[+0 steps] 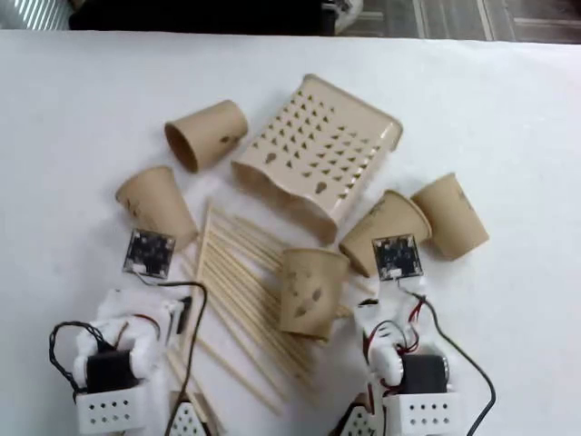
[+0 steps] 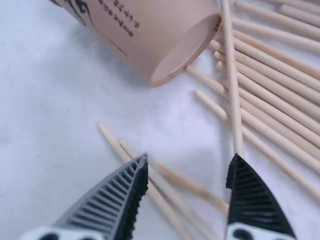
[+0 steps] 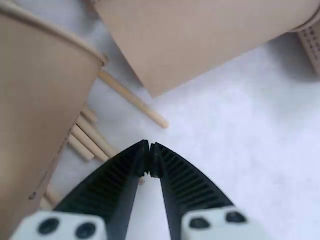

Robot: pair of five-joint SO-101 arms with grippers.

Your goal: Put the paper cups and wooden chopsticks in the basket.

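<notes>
Several tan paper cups lie around the cream perforated basket (image 1: 318,150), which rests tilted on the white table. A fan of wooden chopsticks (image 1: 241,291) spreads between the arms. My left gripper (image 2: 190,162) is open just above loose chopsticks (image 2: 270,75), a short way from the base of a tipped cup (image 2: 145,30). My right gripper (image 3: 150,148) is shut with nothing in it, low over the table between a cup (image 3: 40,100) lying on the chopstick ends and another cup (image 3: 200,35) lying on its side. One chopstick (image 3: 132,100) pokes out between those two cups.
Two more cups lie to the left of the basket (image 1: 207,134) (image 1: 156,204), and another at the right (image 1: 451,216). A basket corner (image 3: 312,42) shows beyond the right gripper. Bare table stretches behind the basket and along both sides.
</notes>
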